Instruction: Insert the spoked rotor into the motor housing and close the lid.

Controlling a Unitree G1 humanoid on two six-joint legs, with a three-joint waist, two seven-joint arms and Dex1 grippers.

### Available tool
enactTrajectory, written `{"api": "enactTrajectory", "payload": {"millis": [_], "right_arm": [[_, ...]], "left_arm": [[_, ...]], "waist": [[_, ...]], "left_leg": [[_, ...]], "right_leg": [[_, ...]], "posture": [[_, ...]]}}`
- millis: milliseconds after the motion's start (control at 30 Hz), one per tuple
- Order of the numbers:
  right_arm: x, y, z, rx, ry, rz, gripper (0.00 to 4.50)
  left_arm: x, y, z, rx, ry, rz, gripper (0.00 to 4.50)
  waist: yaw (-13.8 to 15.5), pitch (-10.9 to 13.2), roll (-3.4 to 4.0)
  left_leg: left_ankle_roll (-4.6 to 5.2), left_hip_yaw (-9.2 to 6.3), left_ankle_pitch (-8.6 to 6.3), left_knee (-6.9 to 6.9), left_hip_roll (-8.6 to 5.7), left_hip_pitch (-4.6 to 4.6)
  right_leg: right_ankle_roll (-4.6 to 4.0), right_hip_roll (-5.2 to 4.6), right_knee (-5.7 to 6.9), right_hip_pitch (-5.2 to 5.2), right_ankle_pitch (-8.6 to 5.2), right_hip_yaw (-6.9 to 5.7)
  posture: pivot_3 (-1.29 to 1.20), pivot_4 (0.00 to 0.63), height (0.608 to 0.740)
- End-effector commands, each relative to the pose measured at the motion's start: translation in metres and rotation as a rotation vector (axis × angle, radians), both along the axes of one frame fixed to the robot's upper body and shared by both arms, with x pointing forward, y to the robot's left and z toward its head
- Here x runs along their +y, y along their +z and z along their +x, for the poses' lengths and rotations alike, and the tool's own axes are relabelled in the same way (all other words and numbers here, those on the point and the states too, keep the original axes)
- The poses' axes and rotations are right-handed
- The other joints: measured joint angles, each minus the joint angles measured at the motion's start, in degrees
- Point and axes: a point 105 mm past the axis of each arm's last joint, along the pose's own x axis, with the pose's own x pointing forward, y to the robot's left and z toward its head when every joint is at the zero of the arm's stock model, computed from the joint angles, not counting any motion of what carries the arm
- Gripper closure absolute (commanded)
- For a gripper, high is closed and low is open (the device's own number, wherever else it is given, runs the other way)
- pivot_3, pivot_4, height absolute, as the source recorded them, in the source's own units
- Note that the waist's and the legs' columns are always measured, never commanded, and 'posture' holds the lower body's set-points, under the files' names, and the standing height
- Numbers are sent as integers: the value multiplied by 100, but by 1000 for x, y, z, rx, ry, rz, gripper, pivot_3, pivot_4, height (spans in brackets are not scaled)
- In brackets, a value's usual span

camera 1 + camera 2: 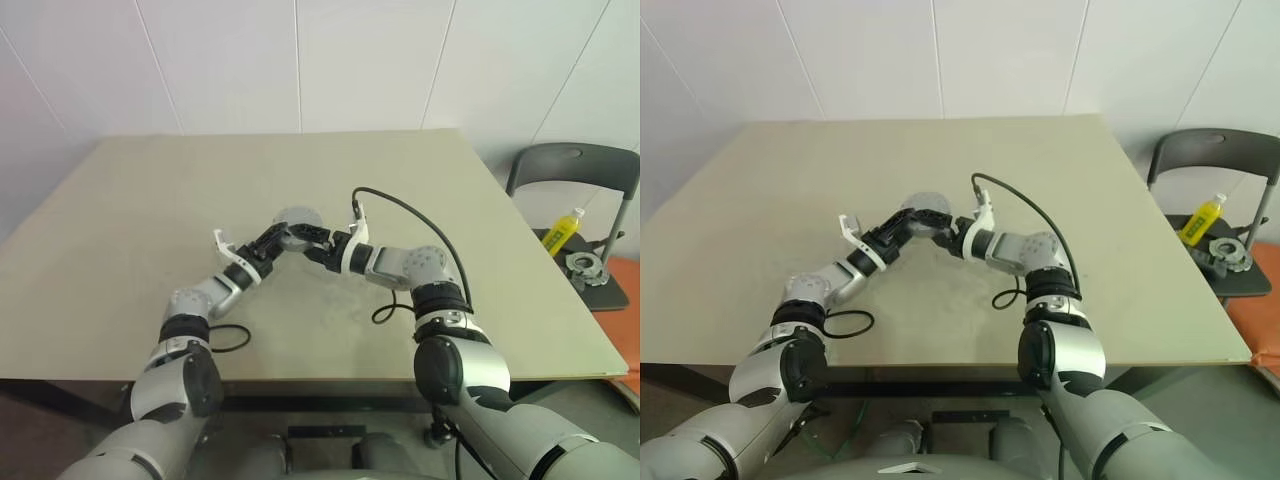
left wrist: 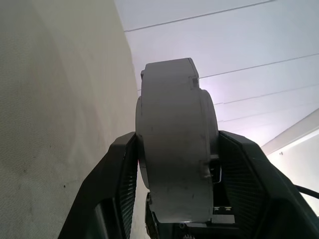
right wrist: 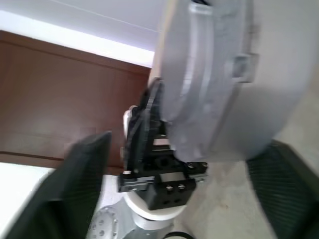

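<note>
Above the middle of the table (image 1: 130, 230) my two grippers meet at a thick silver-grey round unit (image 1: 297, 220). It looks like the motor housing with the lid on it; a seam runs around its rim (image 3: 199, 74). My left gripper (image 1: 283, 238) is shut on it, the black fingers (image 2: 119, 169) pressing both flat faces of the unit (image 2: 174, 149), which is held level. My right gripper (image 1: 316, 243) faces it from the other side and is open, its fingers (image 3: 75, 169) spread wide of the unit. The spoked rotor is hidden.
A black cable (image 1: 420, 215) loops up from my right wrist over the table. Off the table's right edge stands a grey chair (image 1: 575, 165) carrying a yellow bottle (image 1: 562, 230) and a metal part (image 1: 585, 268). A white wall rises behind the table.
</note>
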Motion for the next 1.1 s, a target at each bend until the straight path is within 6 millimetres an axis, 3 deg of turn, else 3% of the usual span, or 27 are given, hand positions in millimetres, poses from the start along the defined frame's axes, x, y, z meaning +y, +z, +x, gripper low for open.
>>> {"api": "enactTrajectory", "payload": {"millis": [33,867,1100], "right_arm": [[6,36,6,-111,7,73,15],[10,25,1,-105,48,31,0],[10,24,0,-105,51,26,0]], "left_arm": [[-2,15,6,-39,9,-23,2226],[11,28,14,-123,105,-57,2385],[38,34,26,-120,296,-117,2385]], "waist": [[-1,0,0],[-1,-1,-1],[-4,-1,-1]], "left_leg": [[0,1,0,0,0,0],[-3,1,2,4,0,1],[-4,1,2,5,1,2]], "right_leg": [[0,0,0,0,0,0],[0,1,9,0,0,0],[0,1,11,-1,0,0]], "posture": [[0,0,740],[0,0,740],[0,0,740]]}}
